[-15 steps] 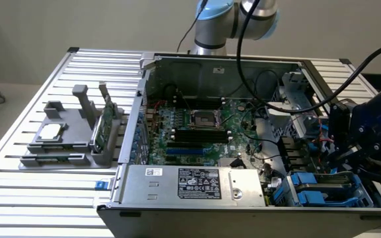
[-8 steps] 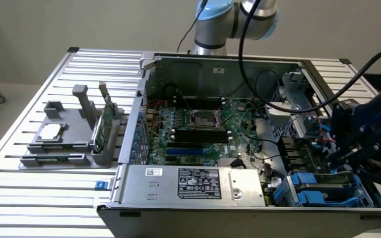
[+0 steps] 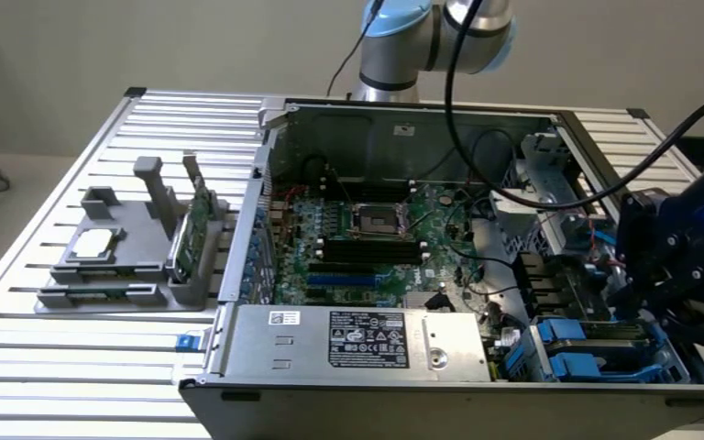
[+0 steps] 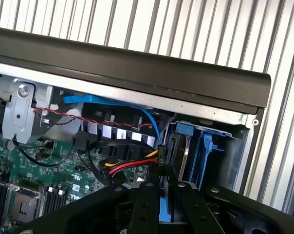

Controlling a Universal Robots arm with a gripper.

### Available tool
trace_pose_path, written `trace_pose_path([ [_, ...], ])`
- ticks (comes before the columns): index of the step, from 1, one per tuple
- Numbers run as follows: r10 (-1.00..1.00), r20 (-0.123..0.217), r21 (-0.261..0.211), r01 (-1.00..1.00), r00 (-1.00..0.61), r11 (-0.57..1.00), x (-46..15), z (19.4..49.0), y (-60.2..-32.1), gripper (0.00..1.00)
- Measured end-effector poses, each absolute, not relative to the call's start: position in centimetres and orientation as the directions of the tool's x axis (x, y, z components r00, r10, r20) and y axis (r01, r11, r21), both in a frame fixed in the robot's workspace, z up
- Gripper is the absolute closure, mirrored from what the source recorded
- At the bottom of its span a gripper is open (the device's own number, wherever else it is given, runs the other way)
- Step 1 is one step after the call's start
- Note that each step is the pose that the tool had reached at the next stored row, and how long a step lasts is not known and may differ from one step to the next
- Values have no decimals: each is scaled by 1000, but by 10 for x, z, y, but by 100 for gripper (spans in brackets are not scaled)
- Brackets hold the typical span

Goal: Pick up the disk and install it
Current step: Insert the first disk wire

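Gripper (image 4: 165, 187) nearly closed, fingers pinching the disk (image 4: 165, 207) by its blue carrier, seen edge-on. Position: at the drive bay (image 4: 201, 146) in one corner of the computer case (image 3: 450, 394); whether the disk touches the bay, cannot tell. Red, yellow and black cables (image 4: 122, 168) just beside, inside the case. Motherboard (image 3: 365, 229) mid-case. Grey fixture (image 3: 120, 266) outside the case, on slatted table (image 3: 34, 367).

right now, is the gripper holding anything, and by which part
The gripper appears to hold the disk by the edge of its blue carrier, pinched between its jaws.
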State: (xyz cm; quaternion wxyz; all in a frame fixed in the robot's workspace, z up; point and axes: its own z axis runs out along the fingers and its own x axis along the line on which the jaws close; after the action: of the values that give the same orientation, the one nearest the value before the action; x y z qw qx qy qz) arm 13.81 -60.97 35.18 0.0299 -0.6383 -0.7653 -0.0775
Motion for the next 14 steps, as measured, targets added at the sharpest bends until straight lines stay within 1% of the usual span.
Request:
trace_pose_path([
  [4, 981, 128, 78, 988, -143, 134, 138, 352, -610, 84],
  [14, 993, 107, 76, 996, -51, 43, 134, 343, -610, 84],
])
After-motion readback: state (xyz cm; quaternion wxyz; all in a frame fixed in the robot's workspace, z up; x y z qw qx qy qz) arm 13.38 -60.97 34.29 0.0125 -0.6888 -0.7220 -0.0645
